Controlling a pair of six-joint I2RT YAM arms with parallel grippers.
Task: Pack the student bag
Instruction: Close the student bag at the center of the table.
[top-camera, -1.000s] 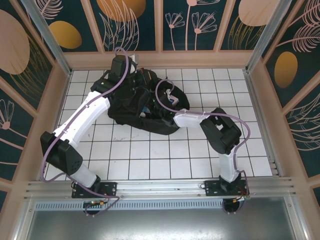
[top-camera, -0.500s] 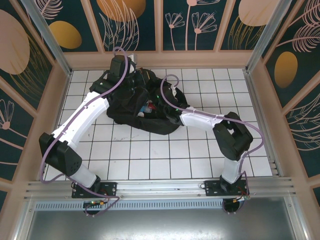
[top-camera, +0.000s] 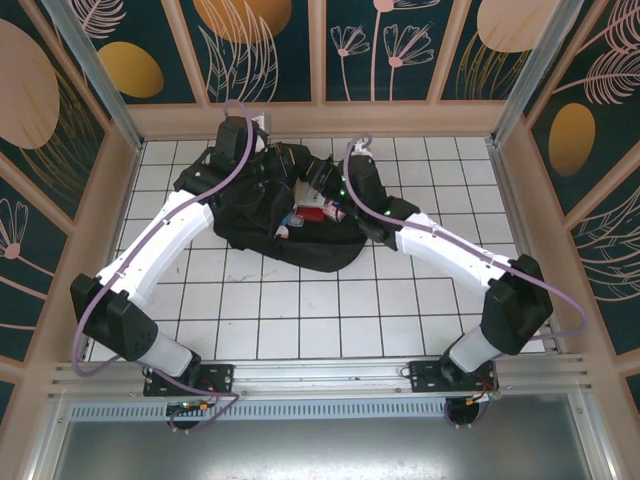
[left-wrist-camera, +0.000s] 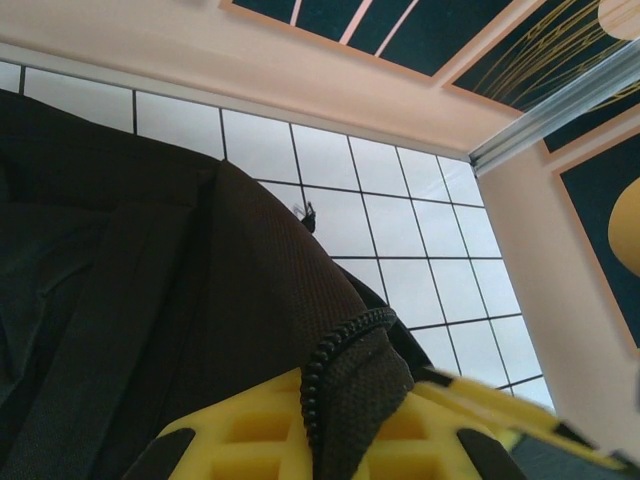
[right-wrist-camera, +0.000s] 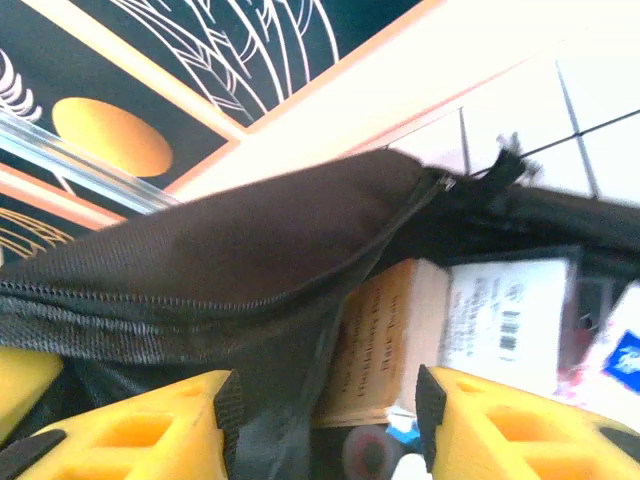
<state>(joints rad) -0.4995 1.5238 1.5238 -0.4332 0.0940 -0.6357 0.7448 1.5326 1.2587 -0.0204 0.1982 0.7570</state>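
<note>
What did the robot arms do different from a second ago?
The right arm swung its elbow outward and stretched, moving the right gripper toward the far side of the student bag. The left gripper stayed shut on the bag's rim, and the bag stayed put.

The bag sits back-centre on the surface, under the left arm and right arm; front and right tiles lie free. A book and a box crowd its mouth, and its flap hangs between the left end effector's closed fingers.
</note>
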